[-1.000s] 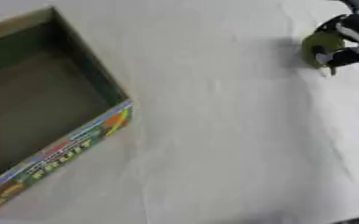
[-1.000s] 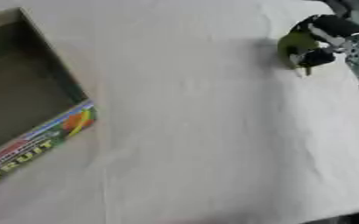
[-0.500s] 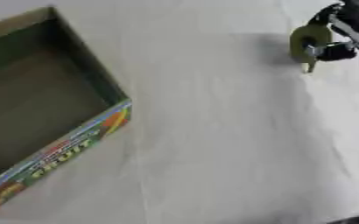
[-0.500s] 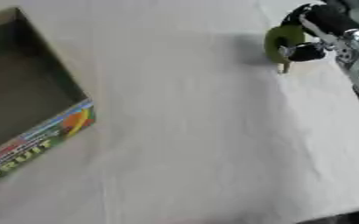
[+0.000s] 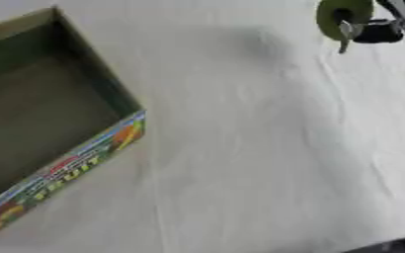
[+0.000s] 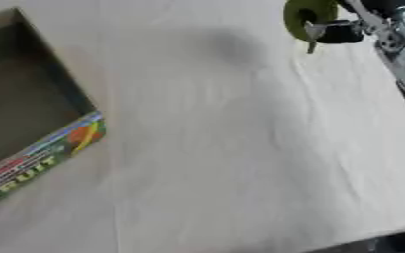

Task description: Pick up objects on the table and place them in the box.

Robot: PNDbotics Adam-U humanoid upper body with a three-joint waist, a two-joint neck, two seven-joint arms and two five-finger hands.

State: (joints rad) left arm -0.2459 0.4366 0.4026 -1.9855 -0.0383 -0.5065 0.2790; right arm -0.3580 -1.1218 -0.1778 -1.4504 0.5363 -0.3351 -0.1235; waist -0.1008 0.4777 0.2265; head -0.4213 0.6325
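The green object is cut off by the top edge, and the fingers of the right hand cover part of it, so its full shape and kind cannot be told. The hand itself runs out of view at the upper right corner. The box is cut by the left edge, and its left wall is not seen. The print on its front is blurred.
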